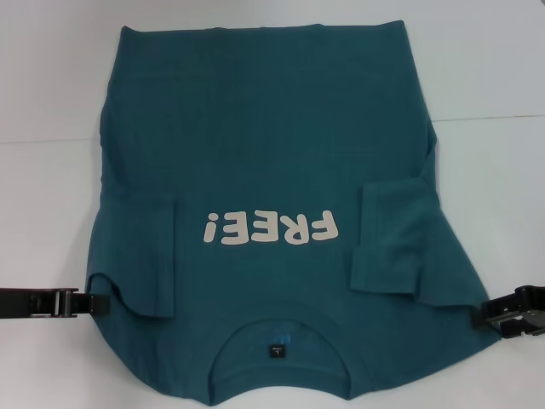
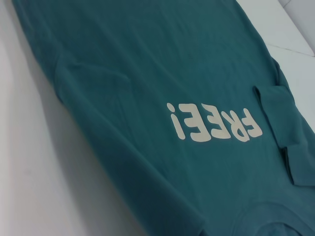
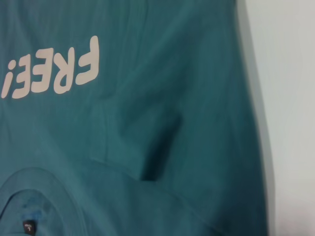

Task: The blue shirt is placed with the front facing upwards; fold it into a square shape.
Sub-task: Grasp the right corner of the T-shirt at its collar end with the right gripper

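The blue shirt (image 1: 272,170) lies flat, print up, on the white surface (image 1: 51,102), with both sleeves folded inward. It looks soft, light and limp, so the shoulder edges seem the best hold. The left pincer (image 1: 95,303) and the right pincer (image 1: 479,315) touch these edges; the left is closed; whether the right is closed or open, one cannot tell.

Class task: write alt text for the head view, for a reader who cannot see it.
A blue shirt lies front up on a white table, both sleeves folded inward over its body, the upside-down off-white "FREE!" print above the collar at the near edge. The left gripper sits at the shirt's left shoulder edge and the right gripper at its right.
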Motion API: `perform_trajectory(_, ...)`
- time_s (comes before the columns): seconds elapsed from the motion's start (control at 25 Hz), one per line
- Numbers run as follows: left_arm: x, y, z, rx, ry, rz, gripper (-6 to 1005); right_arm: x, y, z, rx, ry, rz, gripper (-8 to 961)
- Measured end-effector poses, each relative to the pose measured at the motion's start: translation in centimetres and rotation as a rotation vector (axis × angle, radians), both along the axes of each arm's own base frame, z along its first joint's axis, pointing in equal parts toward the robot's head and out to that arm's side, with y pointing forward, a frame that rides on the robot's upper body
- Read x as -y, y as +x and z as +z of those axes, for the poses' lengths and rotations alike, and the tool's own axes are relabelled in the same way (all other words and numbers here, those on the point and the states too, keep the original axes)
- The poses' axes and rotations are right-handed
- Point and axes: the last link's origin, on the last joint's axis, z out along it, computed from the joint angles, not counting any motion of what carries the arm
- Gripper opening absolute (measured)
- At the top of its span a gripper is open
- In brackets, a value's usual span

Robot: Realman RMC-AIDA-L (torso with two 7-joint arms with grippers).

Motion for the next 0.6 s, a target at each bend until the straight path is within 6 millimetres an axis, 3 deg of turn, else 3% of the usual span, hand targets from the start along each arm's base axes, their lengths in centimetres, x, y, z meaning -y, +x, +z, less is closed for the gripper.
perform_trajectory(0.6,0.04,-0.08,-0.13,0.002,0.0,0.002,32,-0.01,0.22,0.22,0.004,0.012,-0.006,734)
